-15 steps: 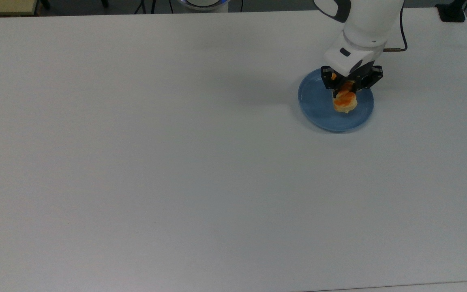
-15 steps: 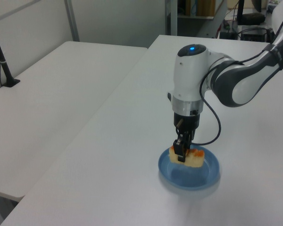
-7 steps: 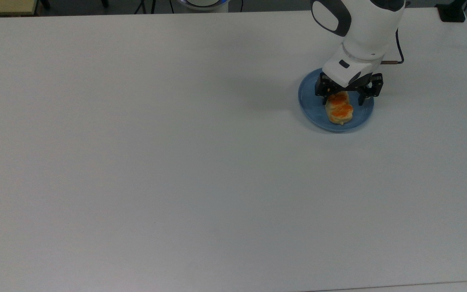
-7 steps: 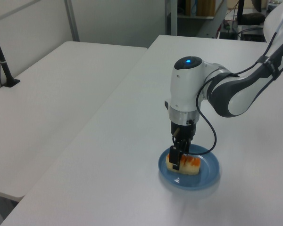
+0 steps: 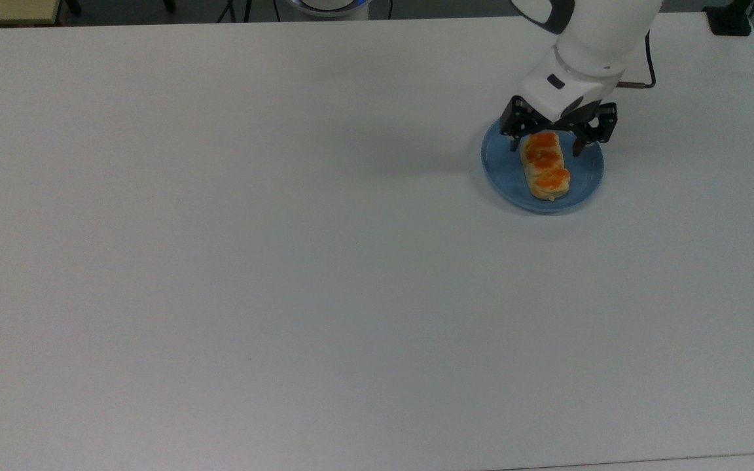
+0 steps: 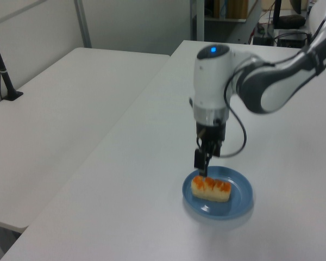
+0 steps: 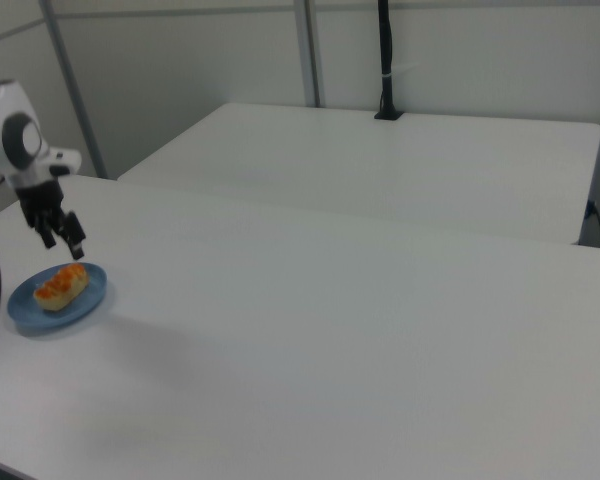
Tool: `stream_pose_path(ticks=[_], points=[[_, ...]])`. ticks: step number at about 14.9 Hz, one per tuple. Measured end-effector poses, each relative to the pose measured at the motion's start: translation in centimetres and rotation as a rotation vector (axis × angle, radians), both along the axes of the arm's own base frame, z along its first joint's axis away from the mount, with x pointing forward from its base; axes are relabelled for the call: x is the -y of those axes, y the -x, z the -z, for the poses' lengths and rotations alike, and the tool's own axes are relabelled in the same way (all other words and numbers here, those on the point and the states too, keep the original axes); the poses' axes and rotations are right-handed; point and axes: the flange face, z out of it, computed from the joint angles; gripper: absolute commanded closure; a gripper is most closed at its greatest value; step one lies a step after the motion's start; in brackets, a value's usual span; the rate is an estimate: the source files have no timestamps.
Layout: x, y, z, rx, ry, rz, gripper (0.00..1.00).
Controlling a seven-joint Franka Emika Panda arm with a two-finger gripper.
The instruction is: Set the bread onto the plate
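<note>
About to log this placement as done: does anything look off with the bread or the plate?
Nothing stands out. The bread lies flat inside the plate, glazed side up, and the open gripper hangs above one end without touching it.

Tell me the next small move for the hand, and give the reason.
Probably lift the hand straight up and clear. The bread lies flat on the plate, and the open fingers stand apart above its far end in the top view, touching nothing, so the placing looks done.
</note>
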Motion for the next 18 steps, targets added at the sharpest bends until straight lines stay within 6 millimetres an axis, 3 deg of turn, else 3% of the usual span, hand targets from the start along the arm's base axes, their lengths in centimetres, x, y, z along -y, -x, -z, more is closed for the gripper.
stream_pose_path(ticks=[4,7,10,11,12,15,18], points=[[6.0,0.2,-8.4,0.014,0.063,0.088,0.00],[11.2,0.4,-13.1,0.025,0.101,0.140,0.00],[19.4,0.7,-17.7,-0.011,0.079,0.181,0.00],[23.0,1.0,-19.3,-0.020,0.054,0.183,0.00],[27.9,1.6,-21.5,-0.017,0.020,0.183,0.00],[35.6,2.5,-23.9,0.012,-0.004,0.179,0.00],[38.8,2.5,-24.1,0.029,-0.001,0.096,0.00]])
